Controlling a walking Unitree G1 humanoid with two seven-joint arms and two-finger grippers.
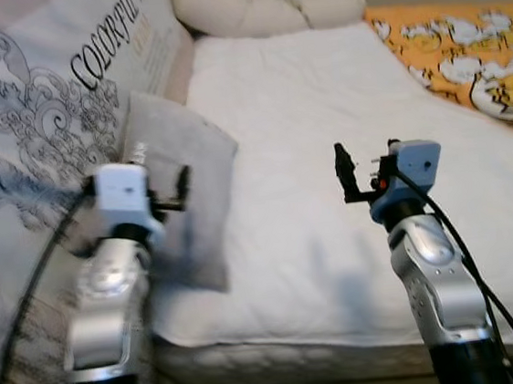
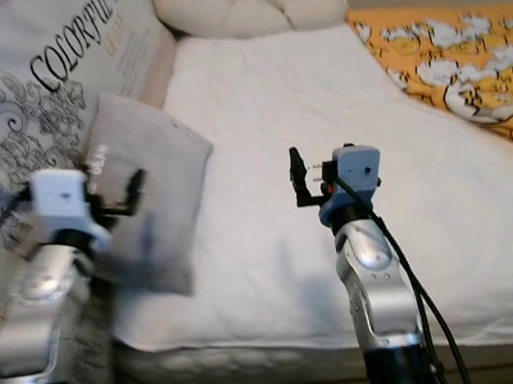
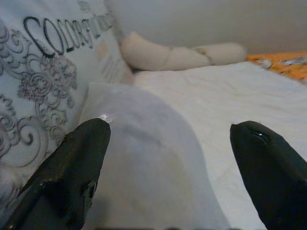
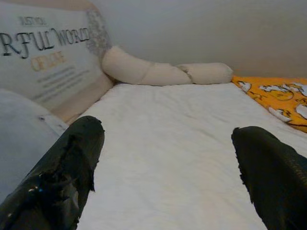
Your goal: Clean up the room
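Observation:
A grey pillow (image 1: 200, 157) lies on the left side of a bed with a white sheet (image 1: 321, 103), leaning against a big printed cushion (image 1: 53, 94) that reads "COLORFUL WORLD". My left gripper (image 1: 181, 189) hovers just in front of the grey pillow (image 3: 148, 158). In the left wrist view its fingers (image 3: 81, 153) stand wide apart, open and empty. My right gripper (image 1: 345, 173) is raised over the middle of the sheet (image 4: 168, 158), open as well, with nothing between its fingers (image 4: 67, 167).
A long beige bolster (image 1: 256, 10) lies across the head of the bed by the wall. An orange blanket with a white pattern (image 1: 471, 50) covers the right side. The mattress's front edge (image 1: 301, 357) is just below my arms.

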